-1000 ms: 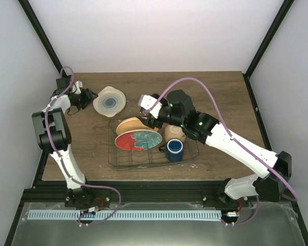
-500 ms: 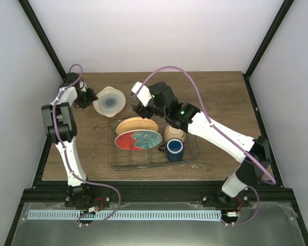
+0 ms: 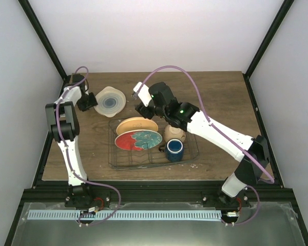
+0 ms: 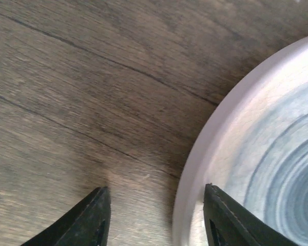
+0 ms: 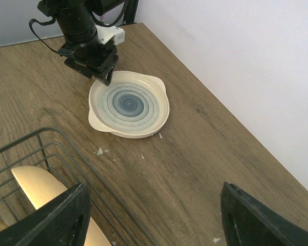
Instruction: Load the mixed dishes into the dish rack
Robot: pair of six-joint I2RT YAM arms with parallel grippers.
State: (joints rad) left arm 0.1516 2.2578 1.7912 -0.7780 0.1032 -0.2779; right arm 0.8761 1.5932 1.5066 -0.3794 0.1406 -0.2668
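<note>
Your left gripper (image 4: pixel 156 218) straddles the white plate's (image 3: pixel 110 101) left rim, half open, gripping nothing. The plate lies flat on the table (image 3: pixel 220 92), far-left of the dish rack (image 3: pixel 113 154). Close too shallow and it could slip. Your right gripper (image 5: pixel 154 215) gapes empty.

Four dishes in the rack, one plate outside it.
The orange-yellow plate (image 3: pixel 137 125), red floral plate (image 3: pixel 137 140), cream bowl (image 3: pixel 174 133) and upside-down dark blue mug (image 3: pixel 174 149) sit inside the wire dish rack (image 3: pixel 143 162). The white plate (image 3: pixel 110 101) lies flat beyond its far-left corner.
</note>
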